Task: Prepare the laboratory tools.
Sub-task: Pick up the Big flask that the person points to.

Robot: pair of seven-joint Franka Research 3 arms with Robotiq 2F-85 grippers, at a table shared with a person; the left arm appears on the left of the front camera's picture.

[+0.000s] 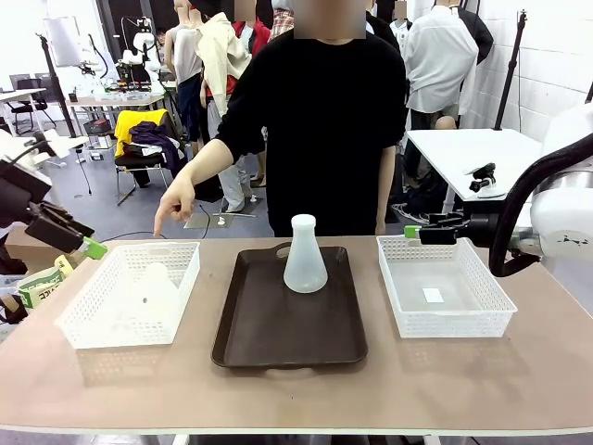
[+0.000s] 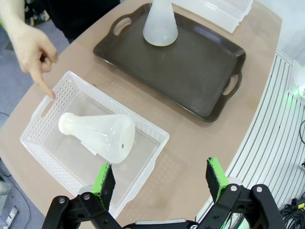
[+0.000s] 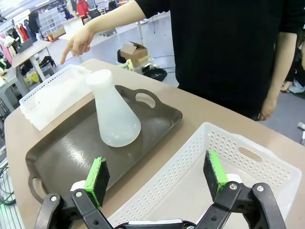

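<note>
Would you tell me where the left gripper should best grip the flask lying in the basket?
Probably the narrow neck, from above: the flask lies on its side in the white basket, whose walls bar a sideways approach, and its cone widens towards the base.

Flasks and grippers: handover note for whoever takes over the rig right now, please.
Left gripper: open, empty, hovering by the left basket.
Right gripper: open, empty, near the right basket.
Upright flask stands on the brown tray.
Lying flask is on its side in the left basket; the person's hand points at that basket.
Done: one flask on the tray.
Left: probably moving the lying flask there.
</note>
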